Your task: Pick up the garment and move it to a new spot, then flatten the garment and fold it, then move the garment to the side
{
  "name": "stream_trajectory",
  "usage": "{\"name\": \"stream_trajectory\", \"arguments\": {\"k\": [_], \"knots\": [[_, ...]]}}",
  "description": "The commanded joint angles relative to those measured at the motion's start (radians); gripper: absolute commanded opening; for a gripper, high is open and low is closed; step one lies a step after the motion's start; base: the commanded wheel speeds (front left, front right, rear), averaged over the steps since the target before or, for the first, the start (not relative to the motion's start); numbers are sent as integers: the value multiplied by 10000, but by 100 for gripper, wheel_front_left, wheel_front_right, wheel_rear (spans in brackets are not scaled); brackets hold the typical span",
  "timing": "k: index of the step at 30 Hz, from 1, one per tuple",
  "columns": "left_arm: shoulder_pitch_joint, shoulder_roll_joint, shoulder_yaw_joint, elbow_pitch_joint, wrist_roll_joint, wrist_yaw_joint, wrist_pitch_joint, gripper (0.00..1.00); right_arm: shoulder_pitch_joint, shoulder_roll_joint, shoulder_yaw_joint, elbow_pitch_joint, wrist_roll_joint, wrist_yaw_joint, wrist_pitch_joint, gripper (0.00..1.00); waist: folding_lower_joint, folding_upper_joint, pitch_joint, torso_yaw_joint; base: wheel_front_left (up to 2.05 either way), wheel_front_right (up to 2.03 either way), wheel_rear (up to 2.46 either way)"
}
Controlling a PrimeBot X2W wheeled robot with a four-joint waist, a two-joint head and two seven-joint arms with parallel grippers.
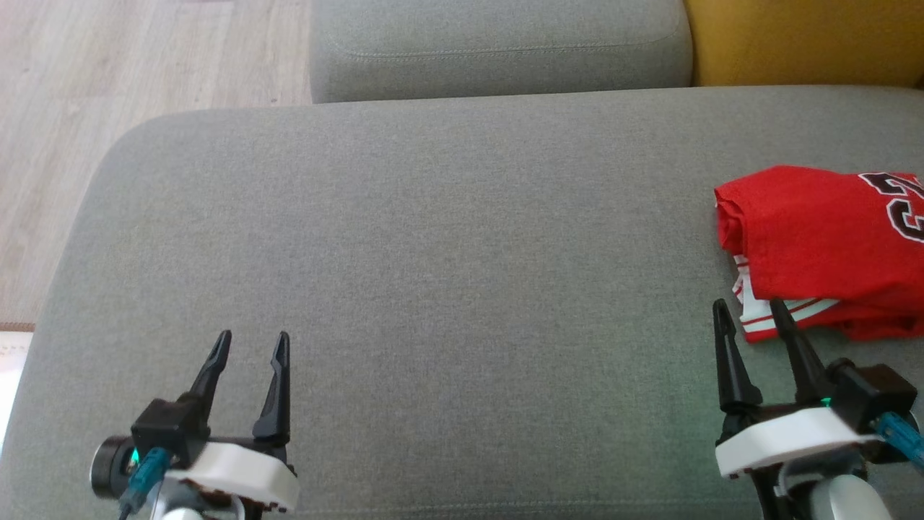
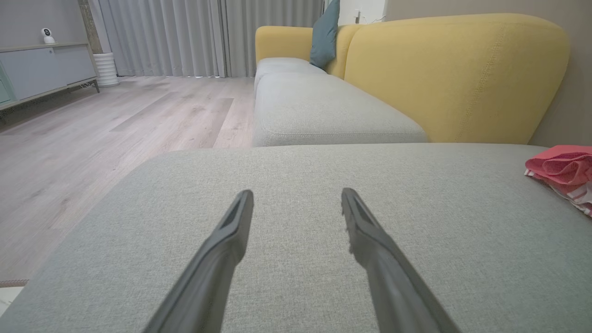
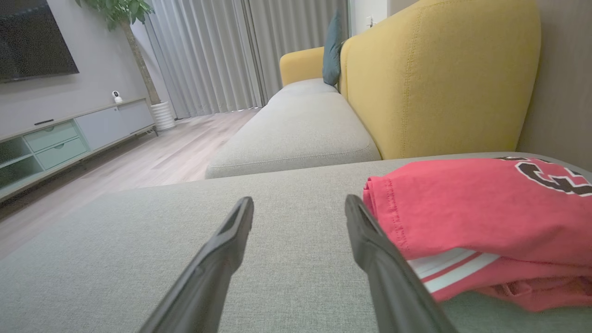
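The garment [image 1: 823, 238] is a red jersey with white stripes and dark lettering, lying folded at the right edge of the grey seat cushion [image 1: 447, 274]. It also shows in the right wrist view [image 3: 481, 222] and at the far right of the left wrist view [image 2: 562, 171]. My right gripper [image 1: 751, 309] stands open just in front of the garment's near left corner, nothing between its fingers [image 3: 222, 249]. My left gripper [image 1: 253, 343] is open over the bare cushion at the lower left, far from the garment.
A second grey cushion [image 1: 498, 47] lies beyond the near one. A yellow sofa back [image 1: 801, 40] rises at the far right. Wooden floor [image 1: 108, 87] lies off the cushion's left edge. A teal pillow [image 2: 325, 34] and a low cabinet [image 3: 69, 138] stand further off.
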Motion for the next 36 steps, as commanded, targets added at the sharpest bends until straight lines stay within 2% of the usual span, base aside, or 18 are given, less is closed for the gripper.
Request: {"name": "stream_trajectory", "arguments": {"k": [1, 28, 29, 36], "knots": [[-382, 152, 385, -367, 16, 79, -29, 100, -263, -49, 264, -383, 81, -7, -12, 100, 1, -1, 17, 4, 0, 0, 0], [-547, 219, 347, -341, -52, 330, -146, 100, -363, -49, 219, -372, 152, -7, -28, 100, 1, -1, 260, 146, 0, 0, 0], [-41, 58, -17, -8, -2, 265, -29, 0, -17, 0, -9, -4, 82, 0, 8, 0, 1, -1, 253, 138, 0, 0, 0], [8, -73, 12, 423, -481, 187, 94, 0, 5, -8, 9, 432, 591, 0, 36, 0, 1, -1, 260, 139, 0, 0, 0]]}}
